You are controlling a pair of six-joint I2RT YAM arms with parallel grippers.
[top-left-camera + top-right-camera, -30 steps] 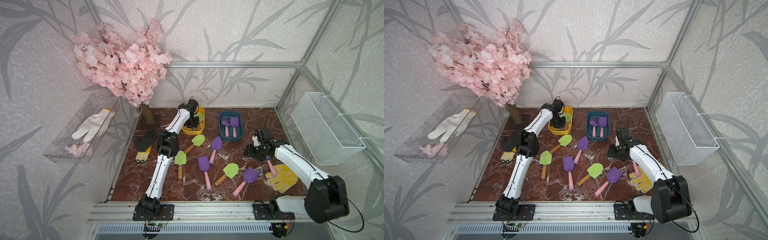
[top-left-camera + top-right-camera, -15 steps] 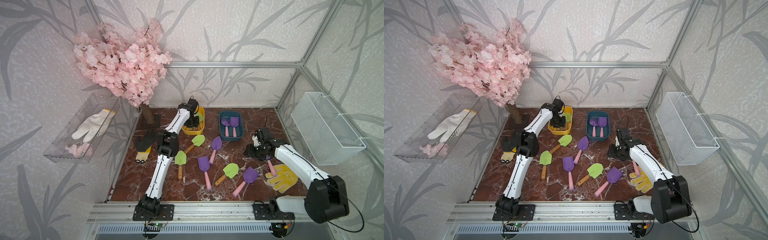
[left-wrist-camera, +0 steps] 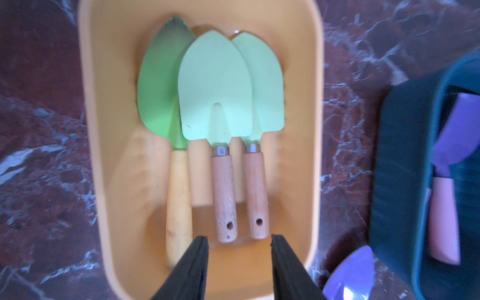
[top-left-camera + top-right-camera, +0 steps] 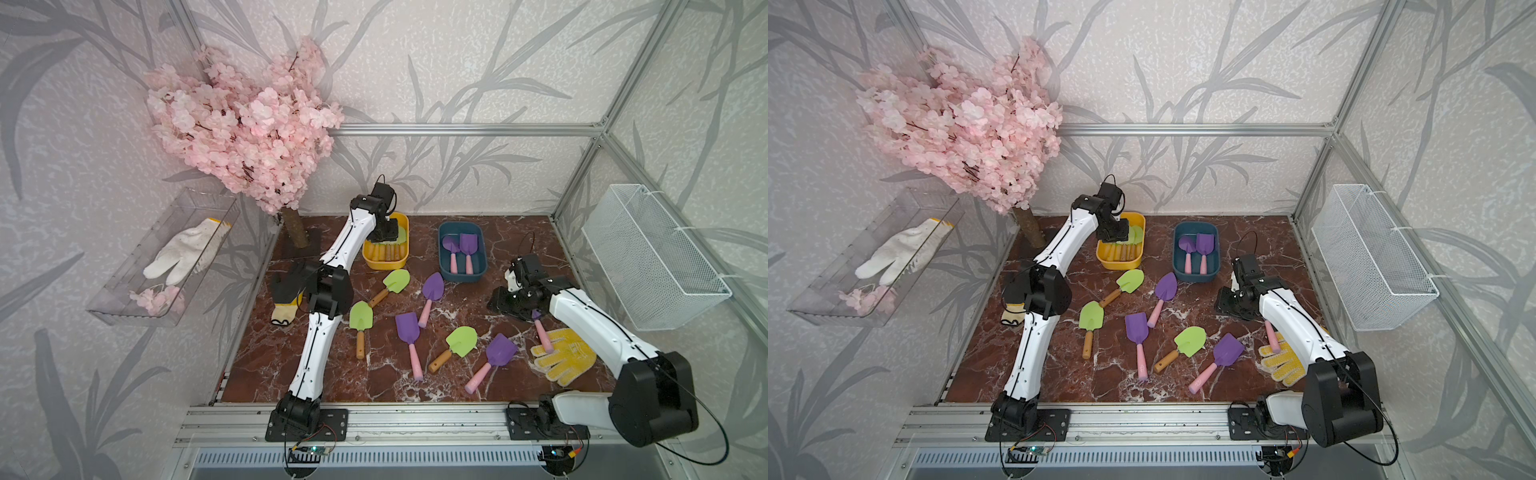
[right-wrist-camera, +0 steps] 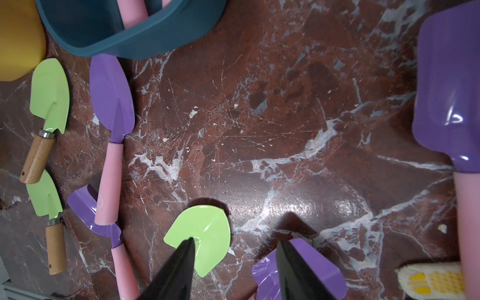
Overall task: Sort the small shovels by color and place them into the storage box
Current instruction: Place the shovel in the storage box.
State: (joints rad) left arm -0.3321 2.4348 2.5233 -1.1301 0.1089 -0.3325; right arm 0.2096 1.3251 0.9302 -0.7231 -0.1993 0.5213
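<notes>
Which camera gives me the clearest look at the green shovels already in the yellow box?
Left wrist view: all three green shovels lie side by side in the yellow box, unobstructed beyond the open left gripper. In both top views that gripper hides part of them. The right wrist view catches only the box's corner.

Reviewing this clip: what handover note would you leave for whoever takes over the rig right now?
Left gripper: open, empty, over the yellow plastic bin.
Right gripper: open, empty, above the marble tabletop.
Done: three green-bladed wooden-handled shovels in that bin; two purple-bladed pink-handled shovels in the dark-blue plastic bin.
Left: three green shovels and four purple shovels loose on the tabletop, one by the yellow knit glove.
</notes>
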